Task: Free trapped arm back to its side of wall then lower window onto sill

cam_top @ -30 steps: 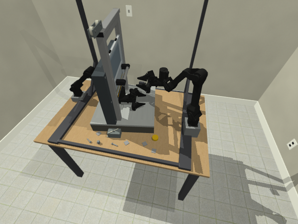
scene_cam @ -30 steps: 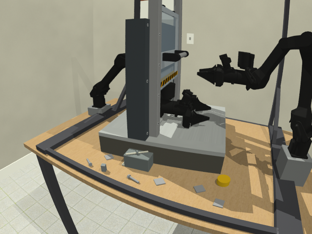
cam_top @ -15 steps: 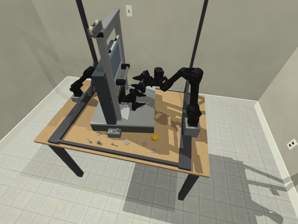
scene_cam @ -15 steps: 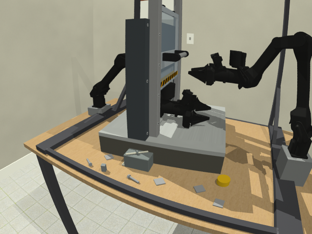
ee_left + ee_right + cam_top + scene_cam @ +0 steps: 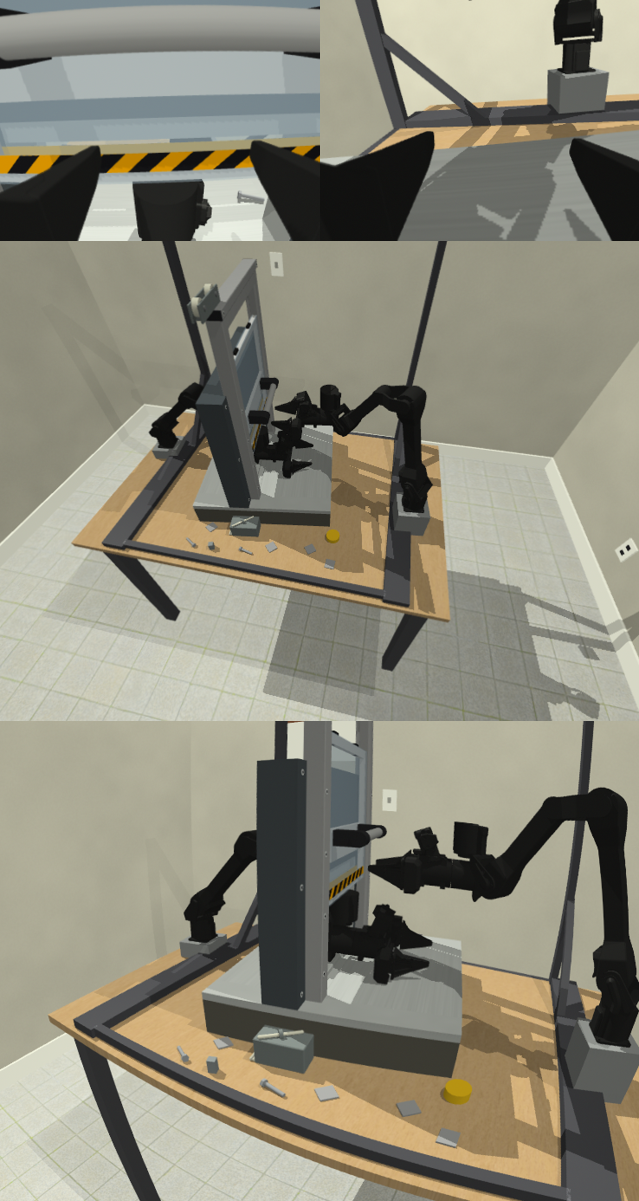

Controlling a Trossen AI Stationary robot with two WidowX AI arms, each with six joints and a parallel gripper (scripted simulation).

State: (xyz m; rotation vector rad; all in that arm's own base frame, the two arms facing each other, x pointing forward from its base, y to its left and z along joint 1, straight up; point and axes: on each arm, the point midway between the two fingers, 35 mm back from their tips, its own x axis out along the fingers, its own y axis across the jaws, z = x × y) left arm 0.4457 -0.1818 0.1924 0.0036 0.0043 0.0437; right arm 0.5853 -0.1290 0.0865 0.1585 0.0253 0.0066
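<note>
Bolts [image 5: 245,550] [image 5: 272,1087] [image 5: 250,197], two, and four square plates [image 5: 270,547] [image 5: 326,1093] lie low in frame on the tabletop [image 5: 356,561] [image 5: 371,1129]; centrally, the right gripper [image 5: 312,454] [image 5: 429,953] [image 5: 502,142] gapes beyond the raised window [image 5: 248,362] [image 5: 345,793] [image 5: 175,74]; the open left gripper [image 5: 274,415] [image 5: 371,867] [image 5: 177,151] hovers near its one handle [image 5: 269,398] [image 5: 374,834] [image 5: 153,28].

Ok so in the left wrist shot the handle [image 5: 271,395] [image 5: 374,834] [image 5: 160,30] above the left tool [image 5: 274,416] [image 5: 371,868] [image 5: 176,146] gets chopped at both sides, and the tool's fingers cover bits of the striped strip [image 5: 346,883] [image 5: 140,161]. Behind the right tool [image 5: 312,454] [image 5: 429,952] [image 5: 502,142], the right arm's [image 5: 175,413] [image 5: 222,875] [image 5: 168,210] middle hides behind the window frame [image 5: 230,395] [image 5: 317,875]. Past that tool's fingertips, the right wrist shot crops the left arm [image 5: 411,442] [image 5: 615,891] [image 5: 577,17] up top.
</note>
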